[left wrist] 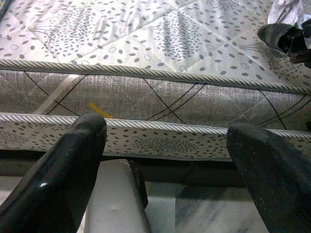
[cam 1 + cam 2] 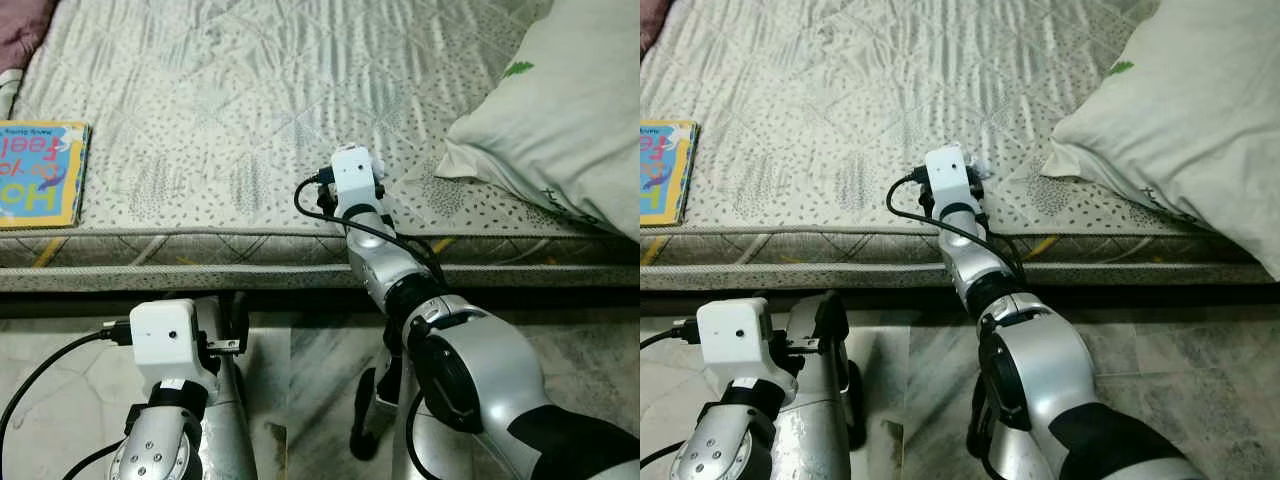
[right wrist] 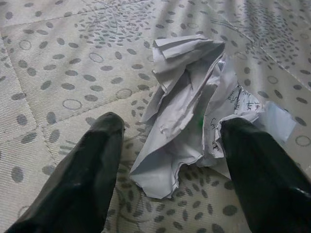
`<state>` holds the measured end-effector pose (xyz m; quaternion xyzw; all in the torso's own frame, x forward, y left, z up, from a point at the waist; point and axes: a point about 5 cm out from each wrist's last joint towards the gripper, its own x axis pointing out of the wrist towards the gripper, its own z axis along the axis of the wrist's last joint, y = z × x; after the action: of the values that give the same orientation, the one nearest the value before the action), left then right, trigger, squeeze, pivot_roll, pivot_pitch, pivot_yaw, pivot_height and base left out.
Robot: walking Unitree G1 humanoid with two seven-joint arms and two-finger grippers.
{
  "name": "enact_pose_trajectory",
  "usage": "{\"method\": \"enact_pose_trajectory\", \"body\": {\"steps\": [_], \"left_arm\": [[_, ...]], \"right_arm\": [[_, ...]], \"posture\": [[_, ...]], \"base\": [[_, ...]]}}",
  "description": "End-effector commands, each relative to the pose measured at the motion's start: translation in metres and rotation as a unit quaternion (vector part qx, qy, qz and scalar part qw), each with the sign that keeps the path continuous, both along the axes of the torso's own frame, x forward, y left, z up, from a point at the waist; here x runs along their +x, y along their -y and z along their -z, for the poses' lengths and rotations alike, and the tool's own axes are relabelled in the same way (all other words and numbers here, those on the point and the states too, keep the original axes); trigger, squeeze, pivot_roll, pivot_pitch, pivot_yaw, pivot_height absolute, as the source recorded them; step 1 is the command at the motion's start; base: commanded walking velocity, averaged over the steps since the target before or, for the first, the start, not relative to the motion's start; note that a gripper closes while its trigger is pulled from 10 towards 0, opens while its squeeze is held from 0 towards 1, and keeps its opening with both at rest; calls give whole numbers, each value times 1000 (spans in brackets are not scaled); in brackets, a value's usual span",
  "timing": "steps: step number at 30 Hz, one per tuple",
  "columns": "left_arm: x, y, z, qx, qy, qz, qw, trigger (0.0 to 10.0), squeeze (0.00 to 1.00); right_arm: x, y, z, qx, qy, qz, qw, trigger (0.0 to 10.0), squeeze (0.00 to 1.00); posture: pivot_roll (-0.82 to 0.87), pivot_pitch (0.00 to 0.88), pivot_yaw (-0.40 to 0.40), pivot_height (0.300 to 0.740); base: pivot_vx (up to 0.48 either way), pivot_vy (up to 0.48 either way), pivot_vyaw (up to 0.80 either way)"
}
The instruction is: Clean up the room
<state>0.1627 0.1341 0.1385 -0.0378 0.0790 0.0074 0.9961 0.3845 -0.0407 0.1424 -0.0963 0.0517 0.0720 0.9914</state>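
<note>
In the middle of the head view the right hand (image 3: 167, 160) reaches over the near edge of the bed (image 2: 200, 130), its two black fingers (image 3: 82, 170) spread wide on either side of a crumpled paper (image 3: 187, 102) lying on the quilted cover, gripping nothing. The left hand (image 1: 165, 160) sits at the lower left, low in front of the mattress side, fingers also wide apart and empty. A picture book (image 2: 38, 172) lies at the left edge of the frame, a pillow (image 2: 560, 110) at the upper right.
</note>
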Motion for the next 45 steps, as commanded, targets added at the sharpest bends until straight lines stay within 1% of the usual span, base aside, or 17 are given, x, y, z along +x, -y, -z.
{"method": "enact_pose_trajectory", "body": {"steps": [1, 8, 15, 19, 27, 31, 32, 34, 35, 36, 38, 39, 40, 43, 44, 45], "left_arm": [[-3, -2, 1, 0, -7, -6, 1000, 10000, 0], [-2, -3, 1, 0, -7, -7, 1000, 10000, 0], [-2, -4, 1, 0, -8, -8, 1000, 10000, 0], [0, -4, 1, 0, -7, -7, 1000, 10000, 0], [6, -3, 2, 0, -1, -6, 1000, 10000, 0], [15, -5, 1, 2, 11, -6, 1000, 10000, 0], [18, -6, 1, 3, 15, -6, 1000, 10000, 0], [30, -8, -1, 5, 30, -7, 1000, 10000, 0], [30, -8, -1, 5, 30, -7, 1000, 10000, 0], [37, -9, -1, 6, 37, -6, 999, 10000, 0], [41, -9, -1, 7, 40, -6, 999, 10000, 0], [44, -9, -1, 7, 44, -7, 999, 10000, 0], [50, -10, -2, 7, 53, -6, 999, 10000, 0], [60, -10, -4, 10, 66, -3, 998, 10000, 0], [70, -11, -5, 12, 77, -1, 997, 10000, 0], [76, -12, -7, 13, 85, 0, 996, 10000, 0]], "right_arm": [[-4, -1, 10, 5, -20, 2, 1000, 0, 0], [-5, 2, 13, 3, -25, 6, 1000, 0, 0], [-5, 2, 14, 3, -27, 4, 1000, 0, 0], [-5, 2, 15, 3, -27, 1, 1000, 0, 0], [-4, 8, 15, -1, -29, 4, 1000, 0, 0], [-2, 10, 12, 2, -26, 1, 1000, 0, 0], [-1, 10, 11, 0, -24, -1, 1000, 0, 0], [1, 12, 7, -5, -20, -9, 1000, 0, 0], [1, 12, 7, -5, -20, -9, 1000, 0, 0], [2, 13, 6, -11, -18, -14, 1000, 0, 0], [2, 13, 6, -15, -16, -18, 1000, 0, 0], [2, 14, 6, -14, -17, -19, 1000, 0, 0], [3, 16, 6, -21, -16, -25, 999, 0, 0], [3, 19, 5, -25, -16, -35, 999, 0, 0], [4, 21, 5, -33, -14, -45, 998, 0, 0], [5, 23, 4, -39, -11, -51, 998, 0, 0]], "posture": [[204, 342, -39, 521], [205, 341, -38, 521], [205, 341, -38, 521], [200, 335, -37, 521], [196, 314, -42, 521], [192, 289, -45, 521], [187, 267, -47, 521], [175, 230, -50, 521], [175, 230, -50, 521], [170, 208, -51, 521], [170, 208, -51, 521], [164, 181, -52, 521], [159, 153, -54, 521], [152, 108, -54, 521], [143, 70, -51, 521], [135, 50, -49, 521]], "base": [[0, 0, 0], [0, 0, 0], [0, 0, 0], [0, 0, 0], [0, 0, 0], [0, 0, 0], [0, 0, 0], [0, 0, 0], [0, 0, 0], [0, 0, 0], [0, 0, 0], [0, 0, 0], [0, 0, 0], [0, 0, 0], [0, 0, 0], [0, 0, 0]]}}
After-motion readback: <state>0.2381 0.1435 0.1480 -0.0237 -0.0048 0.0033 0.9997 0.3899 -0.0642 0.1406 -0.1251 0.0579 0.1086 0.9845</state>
